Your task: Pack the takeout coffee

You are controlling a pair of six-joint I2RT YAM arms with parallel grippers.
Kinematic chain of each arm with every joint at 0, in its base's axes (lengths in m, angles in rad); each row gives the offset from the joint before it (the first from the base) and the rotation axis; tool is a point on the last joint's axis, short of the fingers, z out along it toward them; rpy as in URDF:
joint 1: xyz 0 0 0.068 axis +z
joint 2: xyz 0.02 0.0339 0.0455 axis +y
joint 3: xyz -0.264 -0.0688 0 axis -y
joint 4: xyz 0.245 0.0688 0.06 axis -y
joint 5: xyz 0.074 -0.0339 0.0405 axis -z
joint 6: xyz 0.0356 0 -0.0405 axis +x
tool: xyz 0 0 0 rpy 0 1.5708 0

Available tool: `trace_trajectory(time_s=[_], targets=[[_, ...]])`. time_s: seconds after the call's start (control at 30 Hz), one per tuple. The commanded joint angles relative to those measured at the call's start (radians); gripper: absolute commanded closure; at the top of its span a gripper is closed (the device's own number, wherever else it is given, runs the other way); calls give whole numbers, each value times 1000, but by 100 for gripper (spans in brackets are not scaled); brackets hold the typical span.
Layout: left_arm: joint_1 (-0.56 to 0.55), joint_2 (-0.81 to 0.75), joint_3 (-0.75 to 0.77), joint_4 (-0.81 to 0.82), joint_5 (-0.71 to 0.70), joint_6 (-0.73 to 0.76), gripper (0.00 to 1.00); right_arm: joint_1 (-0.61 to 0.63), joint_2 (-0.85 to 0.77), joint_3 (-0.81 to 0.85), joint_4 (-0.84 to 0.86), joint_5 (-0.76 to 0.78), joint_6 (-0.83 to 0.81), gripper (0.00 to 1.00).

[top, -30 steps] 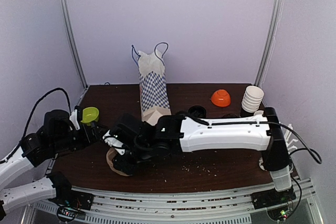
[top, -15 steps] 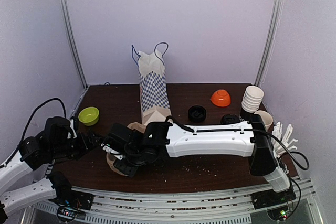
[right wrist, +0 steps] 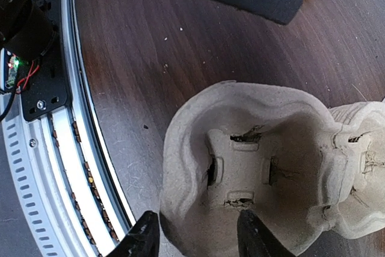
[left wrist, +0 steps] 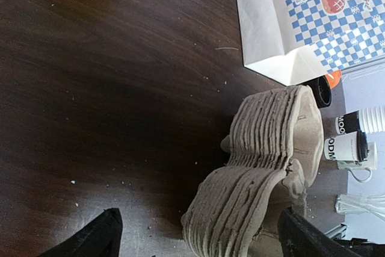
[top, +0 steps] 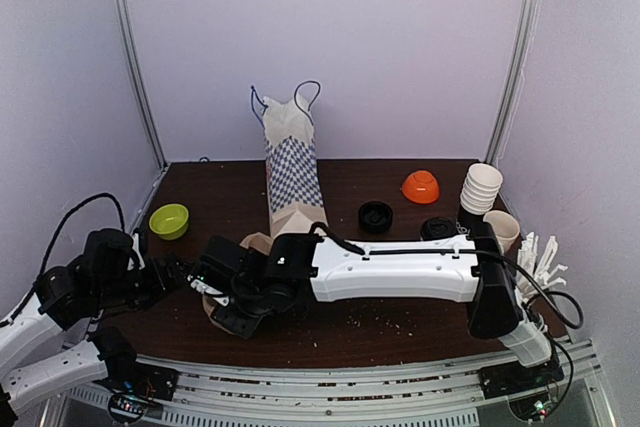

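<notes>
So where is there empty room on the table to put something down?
There is bare table between the green bowl and the paper bag, and more at the back between the bag and the orange bowl. The right corner is crowded with cups and lids; the front left is busy around the cardboard trays.
</notes>
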Motion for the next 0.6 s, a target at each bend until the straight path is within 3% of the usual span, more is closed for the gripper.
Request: trace_trajectory(time_s=[0.0, 0.57], targets=[[-3, -14, -11, 12, 7, -7, 7, 5, 35, 26, -35, 33, 14, 57], [-3, -20, -13, 7, 12, -7, 7, -2, 10, 36, -7, 19, 54, 67]])
